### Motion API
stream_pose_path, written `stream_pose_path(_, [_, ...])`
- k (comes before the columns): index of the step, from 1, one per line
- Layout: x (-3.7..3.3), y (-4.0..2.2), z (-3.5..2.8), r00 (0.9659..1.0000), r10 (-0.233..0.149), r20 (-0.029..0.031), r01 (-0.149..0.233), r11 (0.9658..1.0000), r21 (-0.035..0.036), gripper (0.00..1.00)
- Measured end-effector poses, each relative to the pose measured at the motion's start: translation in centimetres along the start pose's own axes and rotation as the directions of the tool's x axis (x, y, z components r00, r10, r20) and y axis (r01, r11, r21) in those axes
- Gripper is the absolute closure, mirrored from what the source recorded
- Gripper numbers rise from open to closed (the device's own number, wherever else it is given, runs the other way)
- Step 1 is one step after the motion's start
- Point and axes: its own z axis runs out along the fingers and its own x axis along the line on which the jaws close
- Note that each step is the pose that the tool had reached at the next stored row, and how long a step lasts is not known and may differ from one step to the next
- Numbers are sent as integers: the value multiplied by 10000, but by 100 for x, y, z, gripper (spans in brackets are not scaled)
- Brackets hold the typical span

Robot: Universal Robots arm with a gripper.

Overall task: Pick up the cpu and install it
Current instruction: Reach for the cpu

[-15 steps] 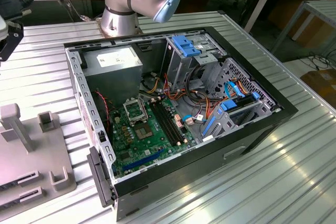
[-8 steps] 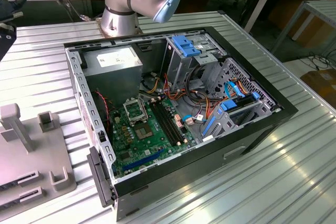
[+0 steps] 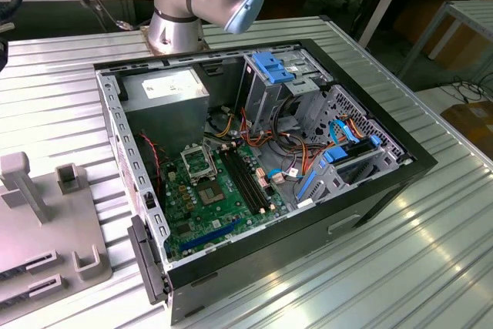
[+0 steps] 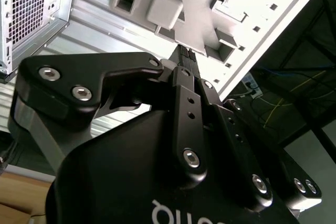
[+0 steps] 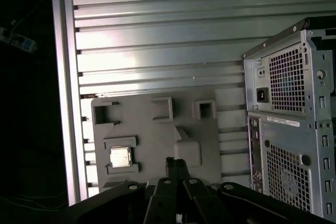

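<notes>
The cpu [image 5: 120,157], a small silver-grey square, lies flat in a recess of a grey holder plate [image 5: 152,129] on the ribbed metal table. In both wrist views my gripper [image 5: 176,162] hangs above that plate, its two black fingers [image 4: 184,59] pressed together with nothing between them. The fingertips are a short way to one side of the cpu, over a raised grey block [image 5: 188,151]. In the exterior view the open computer case [image 3: 254,175] lies on its side, with the motherboard's metal socket frame [image 3: 198,161] facing up.
The case's rear panel [image 5: 286,119] stands close beside the holder plate. The holder plate [image 3: 46,221] sits at the exterior view's left, with upright posts. My arm's base [image 3: 185,13] stands behind the case. Cables, drive cages and memory slots [image 3: 246,179] crowd the case's inside.
</notes>
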Motion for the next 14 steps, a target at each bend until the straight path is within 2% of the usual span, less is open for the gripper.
stream_pose_path(14, [140,-33,15,9999,6,-135,-6,10000,12,89])
